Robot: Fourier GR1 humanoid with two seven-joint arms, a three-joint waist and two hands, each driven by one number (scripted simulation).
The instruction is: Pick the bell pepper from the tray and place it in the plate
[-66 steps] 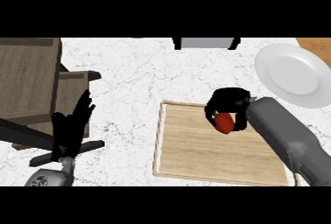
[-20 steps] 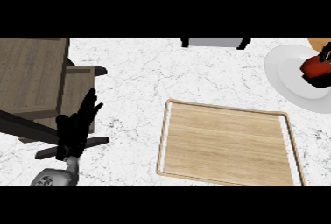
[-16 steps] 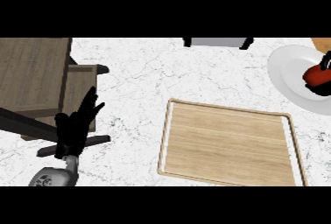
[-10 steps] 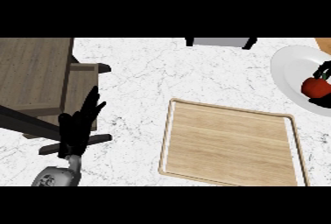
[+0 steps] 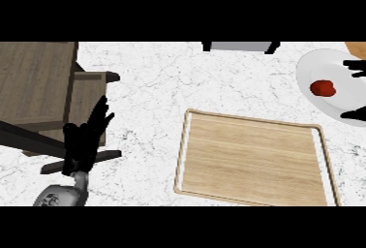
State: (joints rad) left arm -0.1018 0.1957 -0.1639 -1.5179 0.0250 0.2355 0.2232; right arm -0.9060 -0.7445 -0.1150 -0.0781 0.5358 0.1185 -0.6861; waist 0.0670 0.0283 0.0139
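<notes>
Fingers (image 5: 353, 63) apart, small red bell pepper (image 5: 323, 88) on plate (image 5: 314, 68)

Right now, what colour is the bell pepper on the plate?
Red; the bell pepper shows in the head view, on the white plate.

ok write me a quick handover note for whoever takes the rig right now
Left hand: open, fingers up, resting at the view's left, holding nothing.
Right hand: only fingertips show at the right edge, above and below the bell pepper, apart from it; it looks open.
Bell pepper: lying on the white plate at upper right.
Tray: on the counter at centre right, nothing on it.
Done: pepper is out of the tray and on the plate, released.
Left: probably just drawing the right hand clear of the plate.
</notes>
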